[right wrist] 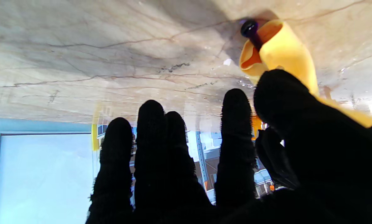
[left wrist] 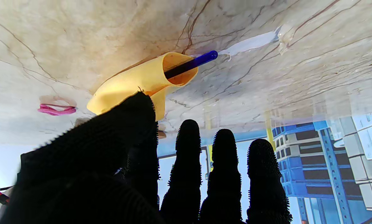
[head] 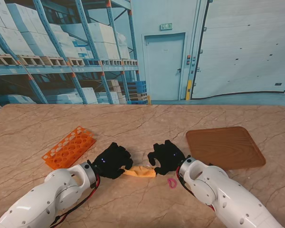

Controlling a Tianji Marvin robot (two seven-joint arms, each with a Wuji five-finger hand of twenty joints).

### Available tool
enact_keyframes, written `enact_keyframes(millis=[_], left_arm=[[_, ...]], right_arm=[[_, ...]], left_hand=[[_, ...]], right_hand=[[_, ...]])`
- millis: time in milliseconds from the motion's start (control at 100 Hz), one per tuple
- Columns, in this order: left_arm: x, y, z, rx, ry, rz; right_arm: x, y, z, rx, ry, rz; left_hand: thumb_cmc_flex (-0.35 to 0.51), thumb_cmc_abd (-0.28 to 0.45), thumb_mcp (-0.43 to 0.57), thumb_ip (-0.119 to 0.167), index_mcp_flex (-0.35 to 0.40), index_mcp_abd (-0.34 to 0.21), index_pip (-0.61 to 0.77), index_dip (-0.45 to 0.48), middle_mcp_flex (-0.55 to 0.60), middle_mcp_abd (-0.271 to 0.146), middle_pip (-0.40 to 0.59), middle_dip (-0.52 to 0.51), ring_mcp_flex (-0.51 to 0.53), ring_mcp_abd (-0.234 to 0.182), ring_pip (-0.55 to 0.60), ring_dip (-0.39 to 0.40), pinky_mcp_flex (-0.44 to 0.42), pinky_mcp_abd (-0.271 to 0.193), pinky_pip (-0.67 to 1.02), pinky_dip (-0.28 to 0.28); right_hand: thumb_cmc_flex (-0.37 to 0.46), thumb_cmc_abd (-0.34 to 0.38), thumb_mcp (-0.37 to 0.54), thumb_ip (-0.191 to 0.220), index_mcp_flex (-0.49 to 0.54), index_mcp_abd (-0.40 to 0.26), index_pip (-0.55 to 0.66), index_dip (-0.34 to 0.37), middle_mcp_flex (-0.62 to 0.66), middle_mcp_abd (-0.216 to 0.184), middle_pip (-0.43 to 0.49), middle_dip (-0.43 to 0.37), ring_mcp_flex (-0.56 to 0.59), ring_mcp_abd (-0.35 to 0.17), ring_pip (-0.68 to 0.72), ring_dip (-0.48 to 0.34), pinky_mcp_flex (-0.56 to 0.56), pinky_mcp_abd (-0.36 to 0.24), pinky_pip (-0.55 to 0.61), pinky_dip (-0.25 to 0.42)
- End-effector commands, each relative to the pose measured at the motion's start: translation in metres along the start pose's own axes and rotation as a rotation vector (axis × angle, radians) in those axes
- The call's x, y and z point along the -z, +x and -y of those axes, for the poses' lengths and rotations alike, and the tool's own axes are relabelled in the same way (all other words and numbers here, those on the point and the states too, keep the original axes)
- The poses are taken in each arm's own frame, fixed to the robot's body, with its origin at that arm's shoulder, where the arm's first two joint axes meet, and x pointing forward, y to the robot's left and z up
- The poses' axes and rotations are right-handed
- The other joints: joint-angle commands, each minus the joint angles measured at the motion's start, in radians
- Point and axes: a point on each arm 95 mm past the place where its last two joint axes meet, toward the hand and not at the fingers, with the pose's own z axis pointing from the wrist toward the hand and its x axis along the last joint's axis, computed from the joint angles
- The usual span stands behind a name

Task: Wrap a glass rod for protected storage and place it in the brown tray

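Rod rolled in its cloth, tray not yet reached

We have the blue glass rod [left wrist: 192,63] inside the yellow cloth [head: 139,172] at lower centre of the stand's view, our left hand [head: 112,160] and right hand [head: 167,156] each at one end (thumb on cloth, other fingers spread); the rod tips poke out, the pink rubber band [head: 172,183] lies unused on the tabletop [head: 142,123], and the brown tray [head: 225,147] at centre right holds nothing.

You're looking at a beige marble counter [head: 133,118] veined brown, evenly lit; behind it a warehouse backdrop: blue shelving racks [head: 61,61], pale blue door [head: 164,66], big grey roller door [head: 247,47].
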Motion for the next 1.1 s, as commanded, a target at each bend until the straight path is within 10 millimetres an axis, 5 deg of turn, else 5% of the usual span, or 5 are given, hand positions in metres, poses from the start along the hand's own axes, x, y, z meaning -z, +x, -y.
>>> enact_keyframes(millis=[0,320,510,750,1090], left_arm=[[0.003,0.002,-0.003,-0.009,-0.005,-0.011],[0.007,0.001,-0.002,-0.01,0.006,-0.05],[0.012,0.0,0.001,0.015,0.025,-0.056],[0.012,0.0,0.002,0.045,0.07,-0.013],[-0.001,0.005,-0.005,0.046,0.041,0.041]], right_arm=[[0.001,0.004,0.001,0.003,0.001,-0.014],[0.008,0.003,-0.004,0.006,-0.024,-0.004],[0.011,0.005,-0.01,-0.01,-0.061,0.005],[0.004,0.014,-0.015,-0.039,-0.09,-0.015],[-0.02,0.029,-0.013,-0.023,-0.087,-0.073]], left_hand=[[-0.022,-0.054,0.022,-0.036,-0.031,-0.026,0.017,0.003,-0.037,-0.016,-0.024,-0.017,-0.003,-0.018,-0.017,-0.012,-0.02,-0.018,-0.021,-0.01],[-0.21,-0.065,-0.001,-0.046,-0.028,-0.004,-0.061,-0.006,-0.049,-0.013,-0.052,-0.041,-0.009,-0.022,-0.047,-0.019,-0.032,-0.009,-0.066,-0.004],[-0.348,0.031,-0.019,-0.005,-0.015,0.043,-0.13,0.026,-0.049,-0.01,-0.069,-0.049,-0.012,-0.022,-0.064,-0.023,-0.04,-0.001,-0.089,0.005],[-0.121,0.138,-0.216,-0.03,-0.037,0.031,-0.084,-0.007,-0.031,-0.005,-0.057,-0.031,-0.005,-0.016,-0.05,-0.001,-0.032,-0.008,-0.081,0.037],[-0.077,0.129,-0.209,-0.017,-0.023,0.101,-0.124,-0.055,-0.028,0.024,-0.05,-0.032,-0.015,0.018,-0.027,0.004,-0.04,0.004,-0.055,0.036]], right_hand=[[-0.021,-0.061,-0.009,-0.006,-0.007,0.016,-0.02,0.016,-0.017,-0.004,-0.013,-0.004,-0.006,-0.004,-0.014,-0.004,-0.02,0.013,-0.013,0.02],[-0.044,-0.039,-0.024,0.008,-0.013,0.031,-0.065,0.028,-0.025,-0.007,-0.023,-0.003,-0.012,-0.008,-0.029,-0.005,-0.023,0.013,-0.028,0.022],[-0.033,0.006,0.005,0.017,-0.033,0.012,-0.042,0.018,-0.025,-0.008,-0.039,-0.009,-0.013,-0.005,-0.049,-0.01,-0.024,0.016,-0.042,0.028],[0.0,0.083,-0.031,0.008,-0.023,-0.012,0.002,-0.02,-0.012,-0.001,-0.039,-0.016,-0.005,0.004,-0.056,-0.013,-0.024,0.019,-0.045,0.035],[-0.012,0.027,-0.03,0.007,0.035,0.073,-0.009,-0.073,0.017,0.013,-0.01,-0.015,0.016,0.025,-0.028,-0.013,-0.018,0.05,-0.034,0.036]])
